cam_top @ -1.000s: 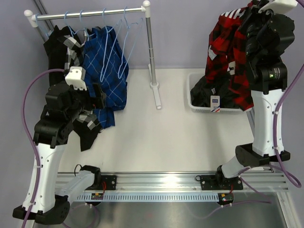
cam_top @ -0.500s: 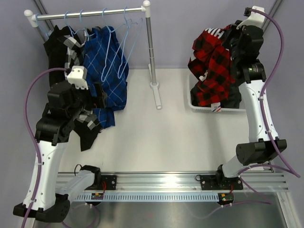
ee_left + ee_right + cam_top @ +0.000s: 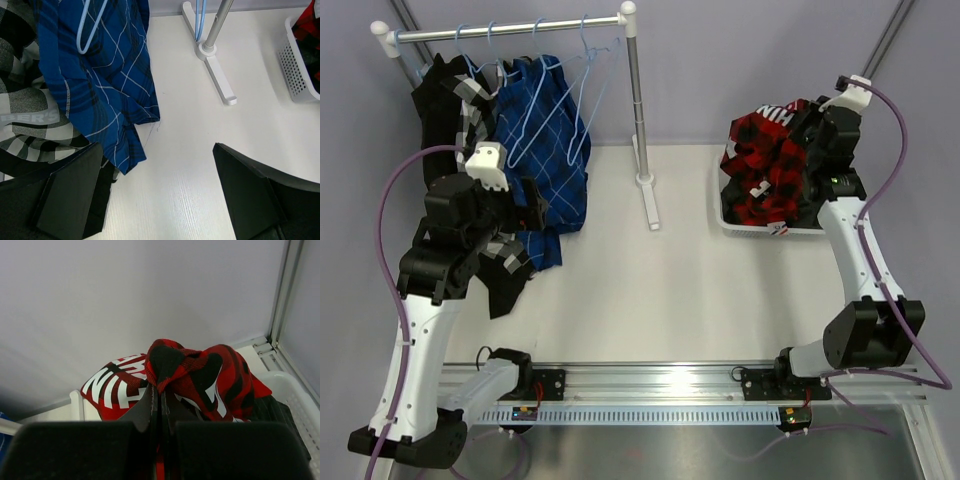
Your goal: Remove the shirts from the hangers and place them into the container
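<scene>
Top view: right gripper [image 3: 812, 140], upper right, is shut on the plaid shirt [image 3: 765, 170], with the bundle sitting low in the container [image 3: 748, 227]. Looks like the drop-off step; next move is to release and pull clear. Left gripper [image 3: 527, 203] is mid-left by the blue shirt [image 3: 555, 150]. Left wrist: jaws wide and empty, blue shirt on its hanger [image 3: 90, 30] upper left. Top view can't show that gap. Right wrist: only this view shows the pinch itself, jaws narrow on a plaid fold at centre.

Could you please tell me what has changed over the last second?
The right gripper, shut on the red-black plaid shirt, lowered it from high up onto the white basket, where it now lies bunched. The left gripper stayed open near the blue shirt; the rail did not move.
</scene>
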Motion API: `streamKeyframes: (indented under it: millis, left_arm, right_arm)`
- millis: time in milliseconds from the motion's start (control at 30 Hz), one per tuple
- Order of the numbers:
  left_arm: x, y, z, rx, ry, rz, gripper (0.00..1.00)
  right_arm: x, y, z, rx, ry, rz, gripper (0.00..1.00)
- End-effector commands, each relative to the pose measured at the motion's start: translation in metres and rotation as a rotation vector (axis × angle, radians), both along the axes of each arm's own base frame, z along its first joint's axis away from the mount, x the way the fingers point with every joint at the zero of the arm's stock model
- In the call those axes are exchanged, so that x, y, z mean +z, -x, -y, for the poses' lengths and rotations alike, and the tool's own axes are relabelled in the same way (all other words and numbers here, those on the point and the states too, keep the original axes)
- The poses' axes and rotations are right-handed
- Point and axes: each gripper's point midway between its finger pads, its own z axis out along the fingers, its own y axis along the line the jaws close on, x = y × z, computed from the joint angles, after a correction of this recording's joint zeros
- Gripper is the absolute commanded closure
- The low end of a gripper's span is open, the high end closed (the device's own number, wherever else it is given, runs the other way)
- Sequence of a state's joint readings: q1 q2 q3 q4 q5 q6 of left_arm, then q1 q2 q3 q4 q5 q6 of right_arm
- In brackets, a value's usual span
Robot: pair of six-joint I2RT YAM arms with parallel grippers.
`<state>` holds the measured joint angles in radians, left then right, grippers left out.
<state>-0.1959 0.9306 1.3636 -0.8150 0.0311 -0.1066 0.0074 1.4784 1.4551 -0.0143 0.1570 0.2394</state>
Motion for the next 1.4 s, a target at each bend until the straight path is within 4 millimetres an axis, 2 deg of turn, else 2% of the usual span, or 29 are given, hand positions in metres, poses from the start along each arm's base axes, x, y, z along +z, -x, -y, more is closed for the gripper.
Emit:
streamKeyframes:
  millis: [0, 33, 67, 167, 200, 567, 633, 733, 767, 833, 867, 933, 967, 1067, 1167, 1267, 1333, 1367]
  left_arm:
    - [0.008, -0.001, 0.006, -0.023, 0.03, 0.031, 0.01]
    - [0.008, -0.001, 0.006, -0.024, 0.03, 0.031, 0.01]
    - [0.006, -0.002, 0.007, -0.026, 0.031, 0.026, 0.01]
    - [0.006, -0.003, 0.007, -0.026, 0.031, 0.024, 0.01]
    - [0.006, -0.003, 0.008, -0.029, 0.032, 0.024, 0.01]
    - [0.003, -0.003, 0.009, -0.033, 0.037, 0.015, 0.01]
    - [0.004, -0.004, 0.009, -0.031, 0.035, 0.014, 0.01]
    - [0.004, -0.005, 0.009, -0.032, 0.035, 0.011, 0.01]
    - [0.005, -0.005, 0.01, -0.035, 0.037, 0.015, 0.01]
    - [0.004, -0.005, 0.01, -0.037, 0.04, 0.011, 0.01]
    - [0.004, -0.005, 0.01, -0.037, 0.04, 0.01, 0.01]
    - [0.004, -0.005, 0.01, -0.035, 0.04, 0.01, 0.01]
    - [0.005, -0.005, 0.01, -0.035, 0.04, 0.013, 0.01]
    - [0.007, -0.003, 0.008, -0.028, 0.038, 0.021, 0.01]
    - [0.007, -0.002, 0.008, -0.027, 0.033, 0.024, 0.01]
    - [0.004, -0.002, 0.008, -0.032, 0.036, 0.017, 0.01]
    - [0.004, -0.001, 0.009, -0.037, 0.037, 0.017, 0.01]
    - [0.005, -0.001, 0.01, -0.04, 0.039, 0.021, 0.01]
  right_arm:
    - [0.091, 0.047, 0.008, -0.041, 0.01, 0.289, 1.0]
    - [0.092, 0.051, 0.01, -0.053, 0.018, 0.297, 1.0]
    - [0.088, 0.052, 0.021, -0.079, 0.031, 0.287, 1.0]
    - [0.068, 0.051, 0.037, -0.109, 0.015, 0.244, 1.0]
    - [0.054, 0.05, 0.04, -0.117, 0.008, 0.216, 1.0]
    - [-0.034, 0.056, 0.08, -0.171, -0.114, 0.073, 1.0]
    - [-0.046, 0.054, 0.082, -0.166, -0.123, 0.039, 1.0]
    - [-0.063, 0.04, 0.082, -0.133, -0.081, -0.048, 1.0]
    - [-0.066, 0.029, 0.076, -0.079, -0.07, -0.066, 1.0]
    - [-0.083, 0.02, 0.068, -0.021, -0.074, -0.146, 1.0]
    - [-0.094, 0.008, 0.062, 0.025, -0.087, -0.194, 1.0]
    - [-0.121, 0.004, 0.054, 0.072, -0.119, -0.302, 1.0]
    - [-0.134, -0.006, 0.05, 0.103, -0.14, -0.348, 1.0]
    - [-0.187, 0.001, 0.045, 0.091, -0.211, -0.561, 1.0]
    - [-0.226, 0.006, 0.047, 0.045, -0.234, -0.707, 1.0]
    - [-0.268, 0.031, 0.044, 0.002, -0.246, -0.908, 1.0]
    - [-0.287, 0.04, 0.054, -0.067, -0.212, -1.007, 1.0]
    - [-0.295, 0.053, 0.055, -0.091, -0.198, -1.078, 1.0]
